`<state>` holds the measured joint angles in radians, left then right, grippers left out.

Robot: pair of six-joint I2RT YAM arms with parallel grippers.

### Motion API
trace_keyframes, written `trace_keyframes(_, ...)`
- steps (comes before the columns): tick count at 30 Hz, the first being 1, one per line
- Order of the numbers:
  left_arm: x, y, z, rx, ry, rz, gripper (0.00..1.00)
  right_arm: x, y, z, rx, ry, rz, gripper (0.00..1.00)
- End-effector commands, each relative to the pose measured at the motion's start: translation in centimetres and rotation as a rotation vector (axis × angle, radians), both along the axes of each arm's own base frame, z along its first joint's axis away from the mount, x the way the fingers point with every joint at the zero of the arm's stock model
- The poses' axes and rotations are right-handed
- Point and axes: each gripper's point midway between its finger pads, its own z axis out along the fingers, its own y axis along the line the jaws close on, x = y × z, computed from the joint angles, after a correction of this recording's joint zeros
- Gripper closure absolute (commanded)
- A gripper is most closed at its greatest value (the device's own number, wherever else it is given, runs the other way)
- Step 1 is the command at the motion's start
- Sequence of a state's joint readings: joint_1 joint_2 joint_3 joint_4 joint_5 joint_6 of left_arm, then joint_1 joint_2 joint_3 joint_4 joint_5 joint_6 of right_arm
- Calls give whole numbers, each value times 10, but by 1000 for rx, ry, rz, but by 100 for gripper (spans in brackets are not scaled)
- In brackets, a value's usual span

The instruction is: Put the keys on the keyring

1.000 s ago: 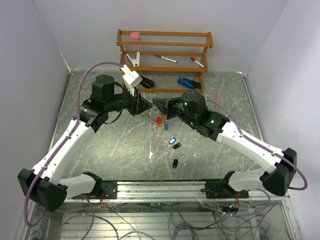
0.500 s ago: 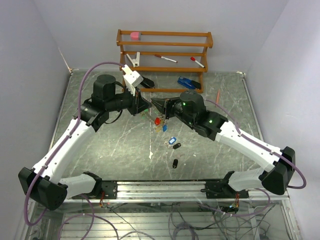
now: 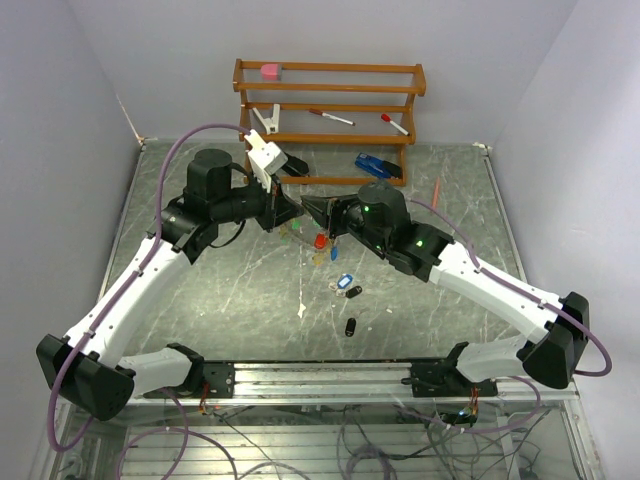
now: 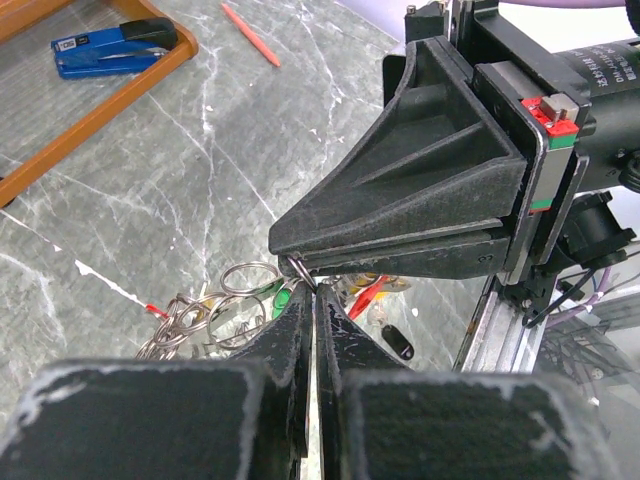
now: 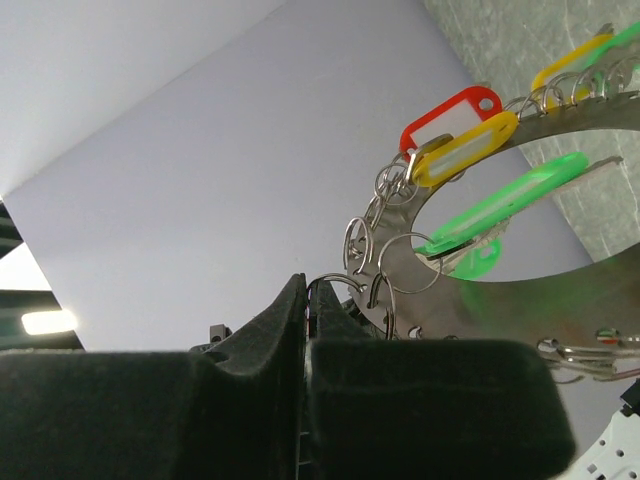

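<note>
1. Location: the large, flat, broad silvery metal keyring [image 4: 296,267] is held clear of the grey marble-pattern table [image 3: 250,300], just toward 12 o'clock from its centre in the top view. Its cluster of red, yellow, blue and green tagged keys [image 3: 320,241] dangles at 6 o'clock below the pinch point.
2. Left gripper [image 4: 313,300]: the fingers are pressed together, pinching one of its small wire rings at their tips.
3. Right gripper [image 5: 304,295]: the fingers are clamped on the same wire. It meets the left gripper tip to tip from the 3 o'clock side.
4. Loose keys: a blue-tagged key [image 3: 345,281] and a black-headed key [image 3: 354,292] lie just beside each other at 5 o'clock from the cluster. A second black key [image 3: 350,326] lies apart from them, toward 6 o'clock.
5. Handling: the wire is probably light, springy and slippery, so it is likely to twist in a narrow pinch. The hanging cluster will swing and shift the balance.
6. Grasp points: hold the wire close to its opening, one gripper on each side. Take a loose key by its plastic head so that the hole stays free.
7. Markings: the blue stapler [image 4: 115,50] carries a pale label that is too small to read. The red tag [image 5: 448,118] has a white insert with no legible writing.
</note>
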<state>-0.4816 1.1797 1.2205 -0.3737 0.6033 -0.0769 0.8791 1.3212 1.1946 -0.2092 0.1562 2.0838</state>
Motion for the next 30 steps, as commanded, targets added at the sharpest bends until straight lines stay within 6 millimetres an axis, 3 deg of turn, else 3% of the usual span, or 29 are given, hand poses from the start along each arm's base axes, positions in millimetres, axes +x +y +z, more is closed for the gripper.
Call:
trace_keyframes(1, 1, -1, 19, -12, -60, -4, 93, -7, 2, 41, 102, -45, 4, 100)
trace_keyframes(7, 5, -1, 22, -23, -46, 17, 69, -7, 4, 44, 97, -49, 11, 100)
trace_keyframes(15, 5, -2, 24, -40, -26, 27, 65, -8, 4, 45, 96, -57, 8, 100)
trace_keyframes(30, 9, -2, 23, -25, -49, 29, 93, -11, 9, 42, 106, -47, 23, 100)
